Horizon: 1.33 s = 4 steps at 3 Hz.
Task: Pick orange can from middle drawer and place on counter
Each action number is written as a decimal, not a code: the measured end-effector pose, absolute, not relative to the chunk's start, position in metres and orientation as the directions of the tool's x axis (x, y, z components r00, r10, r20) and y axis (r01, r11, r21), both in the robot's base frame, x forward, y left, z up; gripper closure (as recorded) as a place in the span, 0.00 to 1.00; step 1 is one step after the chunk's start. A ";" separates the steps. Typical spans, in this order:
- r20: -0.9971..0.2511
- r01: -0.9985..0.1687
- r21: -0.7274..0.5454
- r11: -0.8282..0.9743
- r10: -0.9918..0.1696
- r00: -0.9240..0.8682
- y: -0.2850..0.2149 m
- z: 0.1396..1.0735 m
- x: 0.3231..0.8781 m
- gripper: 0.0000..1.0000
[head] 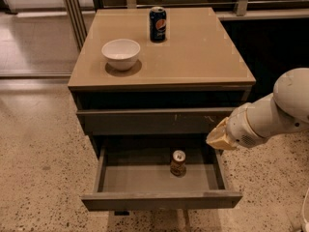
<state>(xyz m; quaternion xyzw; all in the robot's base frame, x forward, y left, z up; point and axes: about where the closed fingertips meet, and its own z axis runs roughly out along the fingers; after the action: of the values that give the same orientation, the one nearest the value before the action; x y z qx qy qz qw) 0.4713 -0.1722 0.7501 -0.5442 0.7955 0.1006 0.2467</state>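
Just right of centre in the open middle drawer (135, 179) stands the orange can (178, 162). The gripper (219, 138) hovers by the drawer's right wall, its opening impossible to tell. Descending from above, clear of the upper drawer front (145, 122), looks safest.

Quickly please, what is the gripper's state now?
Gripper: cannot be told; it is by the middle drawer's right side, orange can not held.

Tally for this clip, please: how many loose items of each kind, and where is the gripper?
Cans: 2, the orange can in the open middle drawer and the blue Pepsi can on the counter
Bowls: 1, the white bowl on the counter
Total: 3
The gripper is by the drawer's right side, apart from the orange can.
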 end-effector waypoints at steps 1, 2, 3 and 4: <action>-0.506 -0.921 -0.116 0.372 -0.820 -0.268 -0.173 0.721 0.467 1.00; -0.549 -0.922 -0.116 0.370 -0.797 -0.251 -0.171 0.659 0.464 1.00; -0.591 -0.920 -0.120 0.372 -0.771 -0.235 -0.164 0.593 0.474 1.00; -0.636 -0.915 -0.088 0.393 -0.729 -0.252 -0.154 0.519 0.485 1.00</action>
<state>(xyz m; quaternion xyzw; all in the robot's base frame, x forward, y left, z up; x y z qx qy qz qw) 0.4854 -0.1543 0.5186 -0.5295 0.7765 0.1520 0.3060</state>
